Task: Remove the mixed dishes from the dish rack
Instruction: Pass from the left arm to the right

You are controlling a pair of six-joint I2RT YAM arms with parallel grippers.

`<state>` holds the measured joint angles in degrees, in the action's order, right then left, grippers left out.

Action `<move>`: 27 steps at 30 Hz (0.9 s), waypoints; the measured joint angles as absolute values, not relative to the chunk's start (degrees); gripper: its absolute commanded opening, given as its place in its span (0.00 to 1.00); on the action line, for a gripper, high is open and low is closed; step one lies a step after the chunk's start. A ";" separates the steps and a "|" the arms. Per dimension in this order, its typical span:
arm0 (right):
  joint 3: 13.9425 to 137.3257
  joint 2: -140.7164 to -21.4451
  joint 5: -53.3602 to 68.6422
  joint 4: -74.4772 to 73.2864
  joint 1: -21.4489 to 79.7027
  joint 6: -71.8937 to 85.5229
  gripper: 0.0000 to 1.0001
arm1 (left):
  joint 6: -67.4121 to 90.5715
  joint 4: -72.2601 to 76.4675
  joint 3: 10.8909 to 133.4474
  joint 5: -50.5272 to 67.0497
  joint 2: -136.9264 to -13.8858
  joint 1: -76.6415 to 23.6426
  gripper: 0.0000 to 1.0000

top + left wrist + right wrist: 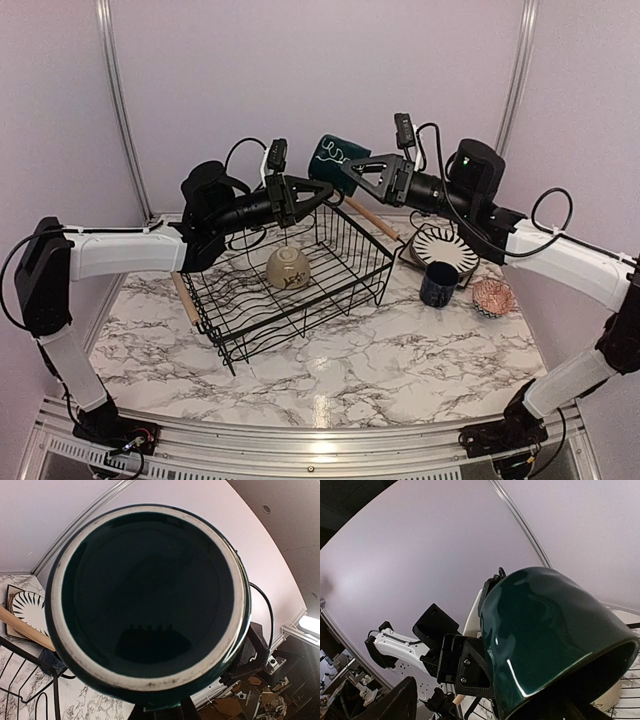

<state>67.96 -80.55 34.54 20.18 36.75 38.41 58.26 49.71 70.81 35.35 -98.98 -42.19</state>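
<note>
One green mug (333, 156) mid-handover: left jaws pinch its handle; right jaws gape around it, seemingly untouching. Right should close next.

**A robot lab test cell, dressed with kitchenware**

A left arm (120, 250) and a right arm (560, 255) are bolted to a metal rail (320, 440) at the near edge of a marble-print tabletop (400, 350), where a wire dish rack (300, 310) stands. Plain pale walls (320, 70) set in aluminium posts (112, 100) box the table in. Beyond the enclosure, the left wrist view shows a dark ceiling (290, 520), a strip light (310, 625) and heaped cardboard (245, 707).
</note>
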 measured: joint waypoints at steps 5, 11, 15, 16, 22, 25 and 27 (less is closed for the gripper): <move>67.96 -80.60 34.61 23.05 36.75 39.27 0.73 | 60.07 49.98 70.83 36.16 -99.55 -42.30 0.00; 67.99 -81.08 33.98 24.82 36.77 39.92 0.58 | 61.10 50.98 70.87 37.06 -99.88 -42.89 0.00; 67.96 -81.10 32.67 24.91 36.77 40.29 0.49 | 61.52 51.29 71.00 37.43 -100.44 -43.33 0.00; 67.96 -81.10 32.29 24.88 36.80 40.38 0.47 | 61.56 51.42 71.16 37.52 -100.51 -43.40 0.00; 67.96 -81.10 31.22 25.82 36.80 40.99 0.32 | 61.78 52.73 72.34 38.83 -101.36 -43.94 0.00; 67.96 -81.10 31.24 26.63 36.80 41.69 0.20 | 61.95 53.15 73.30 39.46 -102.00 -44.36 0.00; 67.96 -81.12 32.01 27.49 36.84 42.54 0.13 | 62.08 53.49 73.76 39.55 -102.30 -44.66 0.00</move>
<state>67.96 -81.12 32.01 27.49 36.84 42.54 62.08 53.49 73.76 39.55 -102.30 -44.66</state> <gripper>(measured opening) 0.223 0.136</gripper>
